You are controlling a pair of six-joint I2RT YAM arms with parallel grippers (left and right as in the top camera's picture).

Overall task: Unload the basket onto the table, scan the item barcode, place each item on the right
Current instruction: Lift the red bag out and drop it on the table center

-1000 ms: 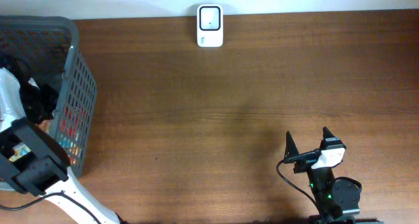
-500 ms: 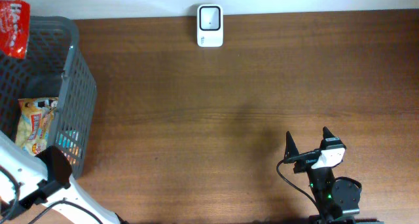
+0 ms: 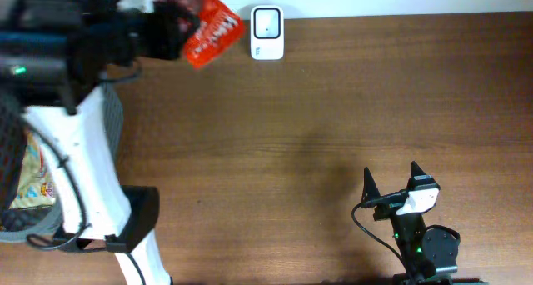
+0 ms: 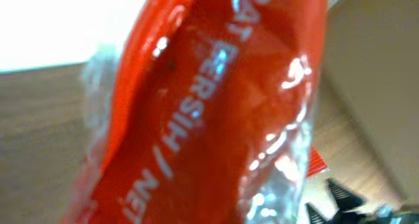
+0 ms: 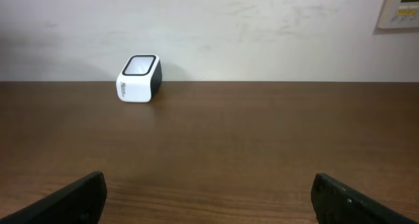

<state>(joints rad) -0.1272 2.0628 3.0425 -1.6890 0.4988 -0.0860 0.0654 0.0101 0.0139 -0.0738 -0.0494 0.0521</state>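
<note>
Clamping a red packet (image 3: 213, 35) between the closed fingers of the left gripper (image 3: 176, 24), at the far edge of the table (image 3: 333, 93), just left of the white scanner (image 3: 267, 32). Resting at the front right with the right gripper (image 3: 391, 180) spread wide and empty

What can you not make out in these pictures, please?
Red packet barcode: too small overhead; left wrist view blurred, too close.
Left gripper fingers: left wrist view, packet fills the frame.
Basket contents: overhead, left arm and frame edge hide most.
</note>
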